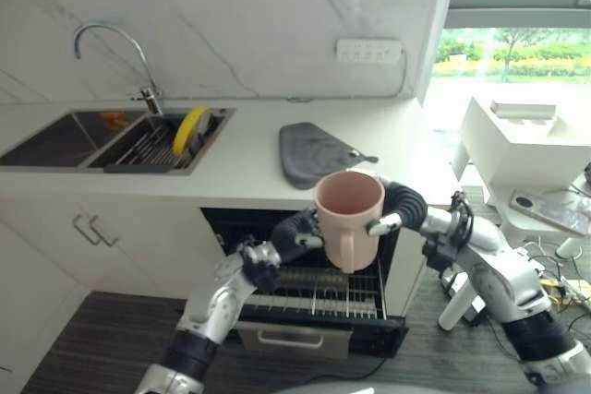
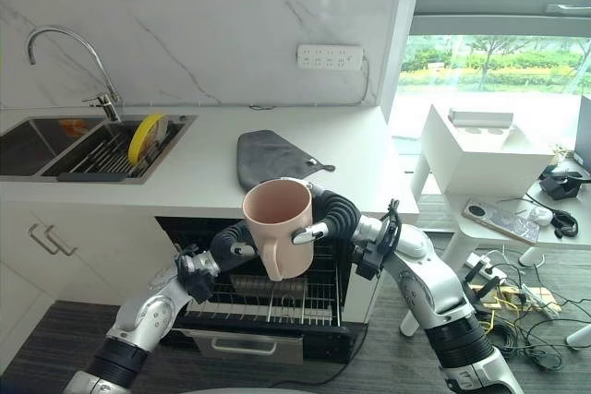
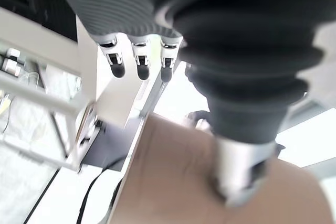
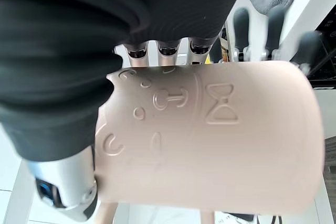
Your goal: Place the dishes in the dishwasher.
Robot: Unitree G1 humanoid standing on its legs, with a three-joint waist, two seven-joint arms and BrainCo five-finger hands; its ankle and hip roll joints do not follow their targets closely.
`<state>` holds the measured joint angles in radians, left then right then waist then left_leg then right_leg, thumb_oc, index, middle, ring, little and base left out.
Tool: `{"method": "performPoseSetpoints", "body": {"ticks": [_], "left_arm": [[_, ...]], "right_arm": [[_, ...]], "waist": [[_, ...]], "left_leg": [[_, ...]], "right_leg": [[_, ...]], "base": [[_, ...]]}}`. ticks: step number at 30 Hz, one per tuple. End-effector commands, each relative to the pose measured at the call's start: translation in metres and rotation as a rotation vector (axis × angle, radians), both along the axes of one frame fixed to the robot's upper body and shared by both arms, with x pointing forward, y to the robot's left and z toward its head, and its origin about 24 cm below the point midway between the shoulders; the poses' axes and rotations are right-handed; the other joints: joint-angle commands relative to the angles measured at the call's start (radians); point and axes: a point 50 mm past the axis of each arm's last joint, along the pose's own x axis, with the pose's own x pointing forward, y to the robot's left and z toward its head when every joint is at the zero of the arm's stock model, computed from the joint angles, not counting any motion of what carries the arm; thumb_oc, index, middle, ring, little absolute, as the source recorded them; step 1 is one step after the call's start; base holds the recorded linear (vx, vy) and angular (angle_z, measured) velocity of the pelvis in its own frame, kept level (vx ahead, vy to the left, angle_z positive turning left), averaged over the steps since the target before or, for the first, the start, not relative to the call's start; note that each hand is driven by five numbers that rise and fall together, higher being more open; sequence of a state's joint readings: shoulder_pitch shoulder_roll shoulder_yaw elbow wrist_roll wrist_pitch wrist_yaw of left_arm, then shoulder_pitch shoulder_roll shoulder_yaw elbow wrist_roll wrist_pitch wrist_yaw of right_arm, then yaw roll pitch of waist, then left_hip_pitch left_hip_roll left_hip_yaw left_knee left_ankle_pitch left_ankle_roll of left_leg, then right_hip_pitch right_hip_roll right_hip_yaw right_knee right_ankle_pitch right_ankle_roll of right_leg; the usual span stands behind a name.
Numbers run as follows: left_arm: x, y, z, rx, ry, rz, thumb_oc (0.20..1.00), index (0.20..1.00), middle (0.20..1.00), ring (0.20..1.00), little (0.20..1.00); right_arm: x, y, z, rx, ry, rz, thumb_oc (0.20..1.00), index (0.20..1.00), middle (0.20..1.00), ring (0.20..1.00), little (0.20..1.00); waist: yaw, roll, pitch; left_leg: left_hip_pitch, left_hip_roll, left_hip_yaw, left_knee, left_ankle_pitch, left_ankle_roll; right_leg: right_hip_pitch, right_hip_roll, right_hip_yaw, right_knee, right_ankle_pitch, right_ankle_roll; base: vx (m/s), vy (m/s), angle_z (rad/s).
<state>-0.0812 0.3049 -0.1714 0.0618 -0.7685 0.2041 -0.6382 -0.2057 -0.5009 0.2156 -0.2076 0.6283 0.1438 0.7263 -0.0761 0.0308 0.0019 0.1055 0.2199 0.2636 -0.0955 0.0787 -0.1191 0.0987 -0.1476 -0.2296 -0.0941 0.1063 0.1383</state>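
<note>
White counter (image 1: 249,163) | pink mug (image 1: 349,214) clasped by right robot hand, left robot hand open beside it | over dishwasher rack (image 1: 319,292)

Bright with daylight from the window (image 2: 499,25) at far right, glaring white beyond it, soft-shadowed across the worktop (image 2: 305,173), heavily blurred up close in both wrist views.

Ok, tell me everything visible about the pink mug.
The pink mug is a matte pale pink, tall, with one handle facing the camera and embossed figures on its wall. It is upright, mouth up, apparently empty, held in the air above the open dishwasher rack, in the right hand, the left hand open beside it.
</note>
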Motion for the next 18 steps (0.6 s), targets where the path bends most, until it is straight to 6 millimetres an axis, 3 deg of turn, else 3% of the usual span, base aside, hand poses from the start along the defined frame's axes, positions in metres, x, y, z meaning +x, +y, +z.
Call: {"method": "performPoseSetpoints", "body": {"ticks": [1, 18], "left_arm": [[0.019, 0.01, 0.026, -0.056, -0.11, 0.063, 1.0, 1.0, 1.0, 1.0, 1.0], [0.02, 0.036, 0.014, -0.077, -0.038, 0.268, 1.0, 1.0, 1.0, 1.0, 1.0]], "right_arm": [[-0.001, 0.002, 0.041, 0.113, -0.213, -0.011, 0.2, 0.2, 0.2, 0.2, 0.2], [0.004, -0.017, 0.036, 0.122, -0.212, -0.148, 0.2, 0.2, 0.2, 0.2, 0.2]], "waist": [[0.005, -0.047, 0.045], [0.012, -0.048, 0.042]], "left_leg": [[0.068, 0.009, 0.057, 0.008, -0.092, -0.002], [0.068, 0.009, 0.048, 0.008, -0.092, -0.002]], "right_leg": [[0.043, -0.034, -0.026, 0.007, -0.116, 0.021], [0.045, -0.032, -0.033, 0.007, -0.118, 0.019]], "base": [[0.0, 0.0, 0.0], [0.0, 0.0, 0.0]]}}
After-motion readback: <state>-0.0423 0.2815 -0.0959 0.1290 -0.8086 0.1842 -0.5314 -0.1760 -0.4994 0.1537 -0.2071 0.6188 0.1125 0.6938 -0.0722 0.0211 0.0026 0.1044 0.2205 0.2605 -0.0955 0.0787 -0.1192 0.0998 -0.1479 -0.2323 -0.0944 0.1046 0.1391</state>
